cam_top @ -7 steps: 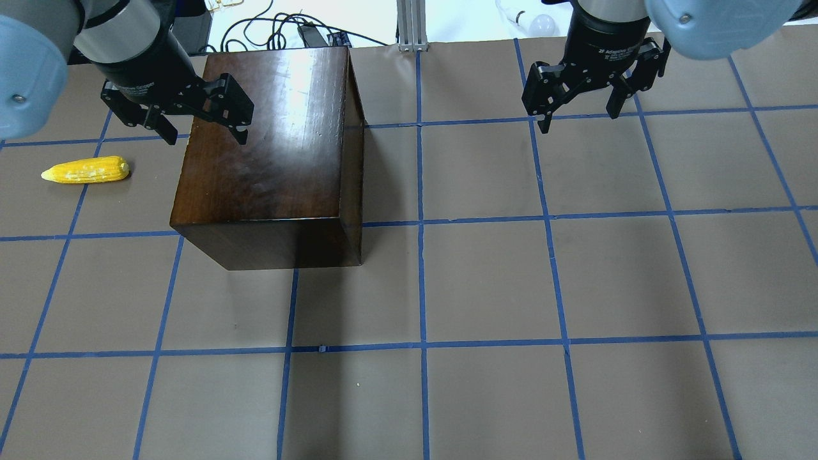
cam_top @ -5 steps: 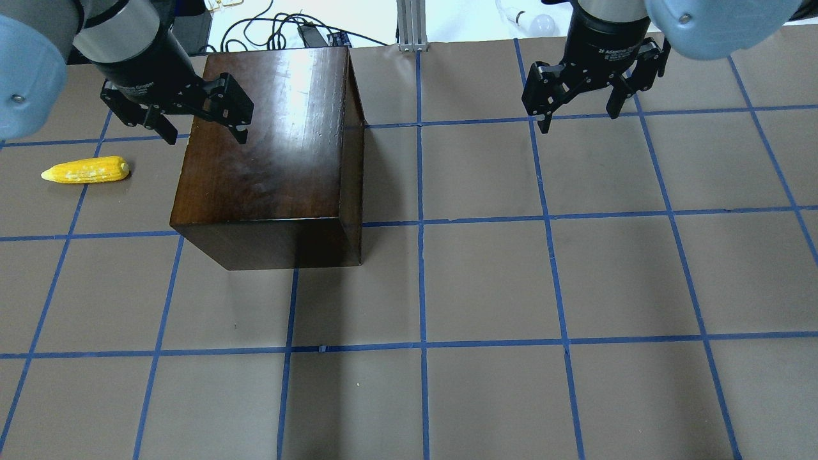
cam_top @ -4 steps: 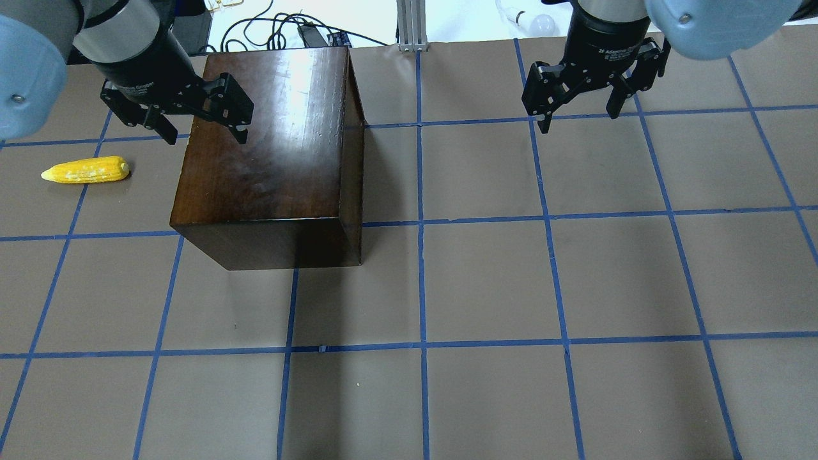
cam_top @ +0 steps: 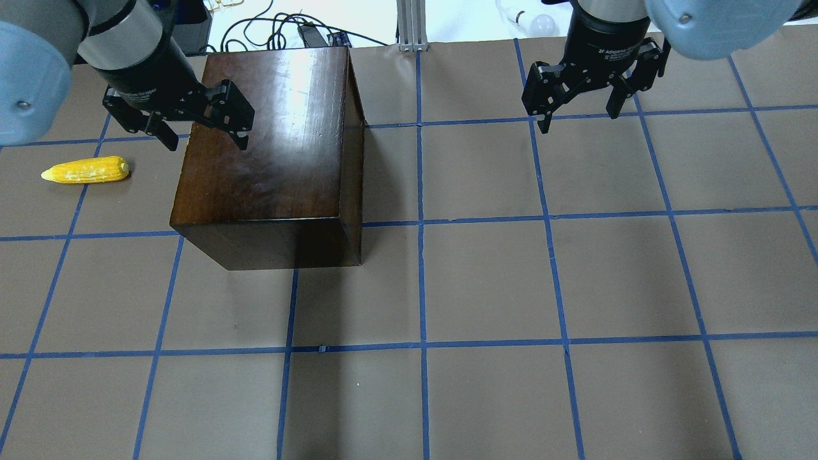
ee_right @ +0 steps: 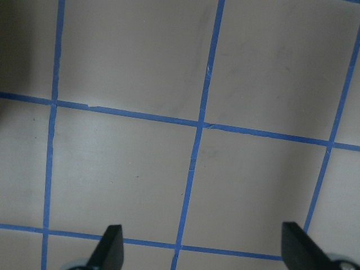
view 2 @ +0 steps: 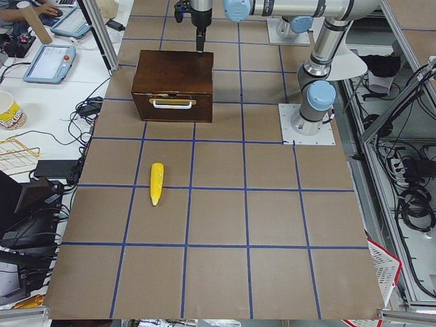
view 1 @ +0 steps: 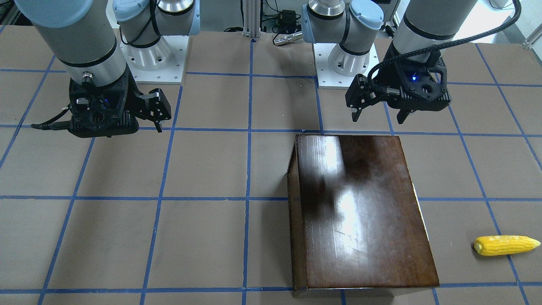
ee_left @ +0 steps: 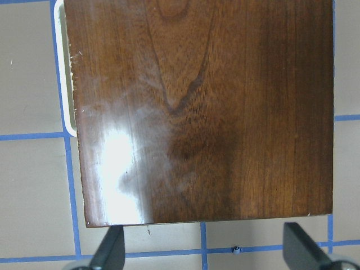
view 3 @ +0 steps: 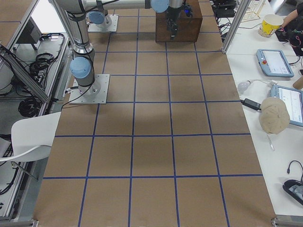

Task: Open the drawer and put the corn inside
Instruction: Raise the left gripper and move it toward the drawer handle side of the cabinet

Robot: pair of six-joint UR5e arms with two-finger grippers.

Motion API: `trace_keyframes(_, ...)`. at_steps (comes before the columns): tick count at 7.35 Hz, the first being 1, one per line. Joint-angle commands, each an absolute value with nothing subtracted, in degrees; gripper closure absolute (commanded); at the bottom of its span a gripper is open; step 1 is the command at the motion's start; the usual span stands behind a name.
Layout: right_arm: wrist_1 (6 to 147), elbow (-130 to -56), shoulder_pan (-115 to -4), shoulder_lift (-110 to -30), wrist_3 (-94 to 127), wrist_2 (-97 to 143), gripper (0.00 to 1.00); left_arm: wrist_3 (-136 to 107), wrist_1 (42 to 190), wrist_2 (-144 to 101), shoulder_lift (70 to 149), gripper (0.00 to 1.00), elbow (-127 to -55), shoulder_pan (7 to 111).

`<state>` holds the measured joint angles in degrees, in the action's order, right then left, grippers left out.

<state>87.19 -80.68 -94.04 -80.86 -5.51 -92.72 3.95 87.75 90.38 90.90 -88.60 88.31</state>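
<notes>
The glossy dark brown box stands on the table's left half. Its drawer is shut, and the front panel with a white handle faces the corn's side. The handle shows at the left edge of the left wrist view. The yellow corn lies on the table left of the box, also seen in the front view. My left gripper is open and empty, hovering over the box's near left edge. My right gripper is open and empty, above bare table far to the right.
The table is covered in brown paper with a blue tape grid. Cables and a metal post sit beyond the far edge. The arm bases stand at the robot's side of the table.
My left gripper has stayed over the box's edge. The right gripper, the box and the corn have not moved.
</notes>
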Motion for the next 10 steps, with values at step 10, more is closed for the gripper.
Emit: trace_keyframes(10, 87.2, -80.7, -94.0, -80.9, -5.5, -92.7, 0.00, 28.6, 85.9, 81.1, 108.9, 0.00, -79.2, 67.8)
